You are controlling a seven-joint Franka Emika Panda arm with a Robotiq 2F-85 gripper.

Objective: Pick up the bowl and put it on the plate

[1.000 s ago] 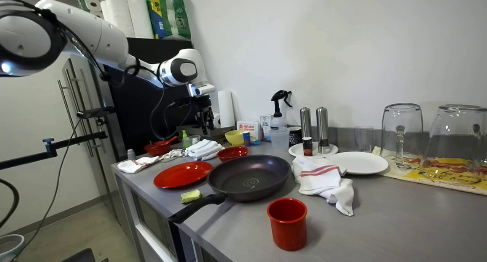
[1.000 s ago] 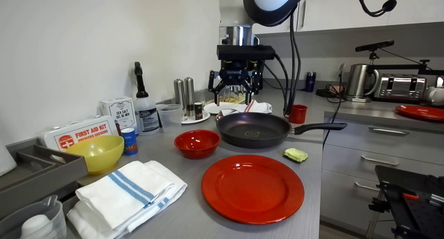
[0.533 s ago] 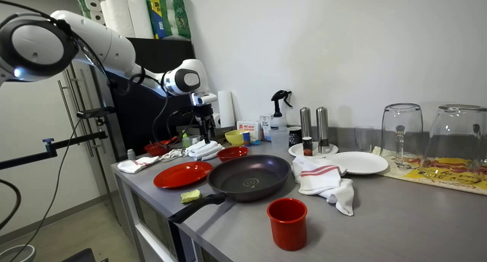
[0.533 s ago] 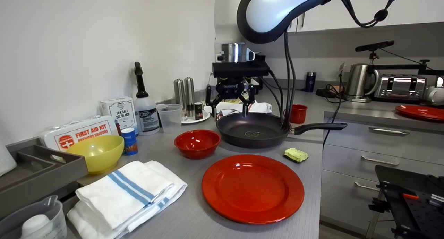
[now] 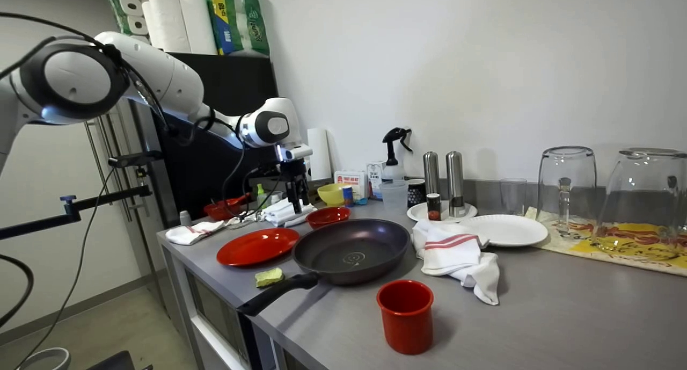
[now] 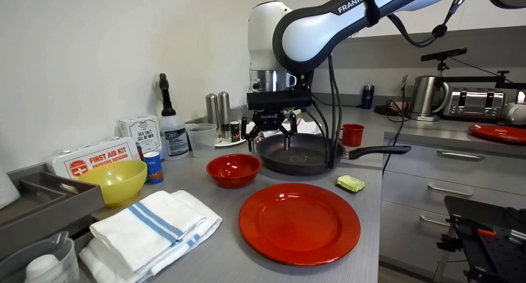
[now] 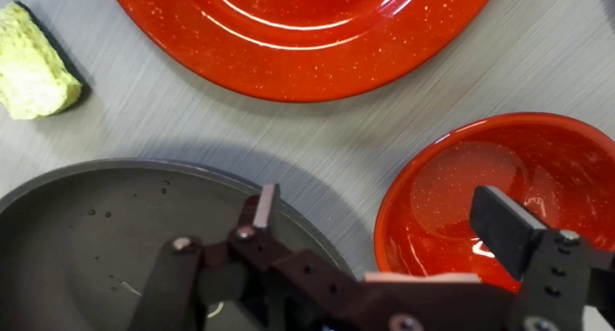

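Gripper (image 6: 269, 145): jaws wide, nil held. Step, prob.: pre-grasp, red bowl (image 6: 234, 171). Next: align, descend, pinch; dest., red plate (image 6: 299, 224).

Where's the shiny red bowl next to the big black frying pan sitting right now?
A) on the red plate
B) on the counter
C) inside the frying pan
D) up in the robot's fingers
B: in an exterior view the red bowl sits on the gray counter, apart from the red plate and beside the black frying pan, and the open gripper isn't holding it.
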